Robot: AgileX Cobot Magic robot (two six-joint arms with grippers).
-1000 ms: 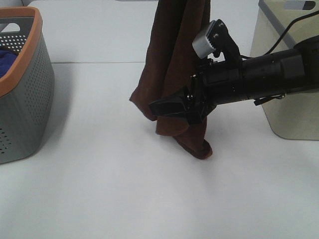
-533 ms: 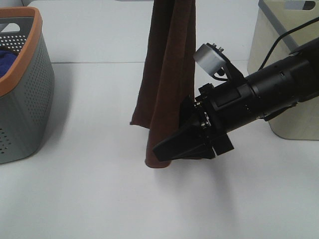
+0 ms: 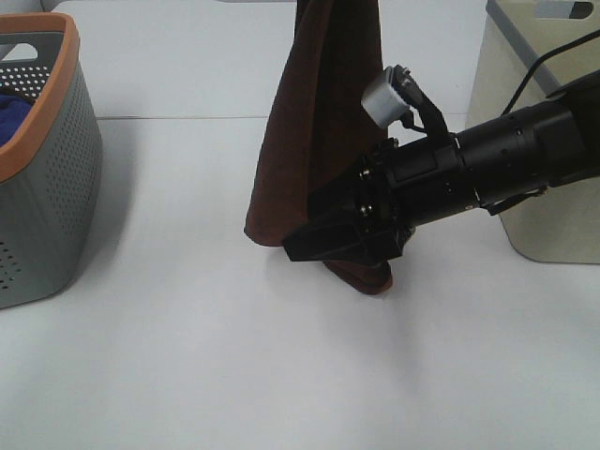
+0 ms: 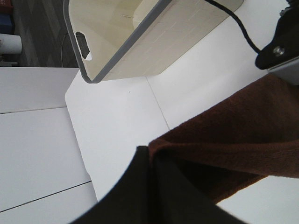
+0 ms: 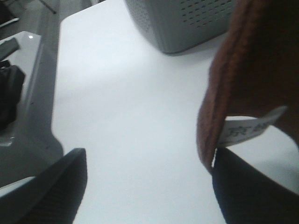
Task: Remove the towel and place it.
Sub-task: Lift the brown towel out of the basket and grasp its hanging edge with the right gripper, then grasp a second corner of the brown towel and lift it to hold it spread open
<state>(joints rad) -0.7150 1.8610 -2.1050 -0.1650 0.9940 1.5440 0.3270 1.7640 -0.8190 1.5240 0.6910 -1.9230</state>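
A grey basket (image 3: 56, 187) with an orange rim stands far left on the white surface (image 3: 187, 366), with blue fabric (image 3: 11, 105) inside. In the middle the brown towel (image 3: 314, 131) hangs down from above, pinched between the left fingers (image 4: 140, 196), its lowest fold close to the surface. The right fingers (image 3: 323, 242) stand spread about its lower edge, not clamping it. A cream bin (image 3: 497, 94) stands far right.

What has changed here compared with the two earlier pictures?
The right pincer, open, dipped beside the hanging towel, then rose a little; the towel's lower end swung left and back. Nothing was gripped or released. The left pincer keeps holding the towel; the grey basket and the beige bin stayed.
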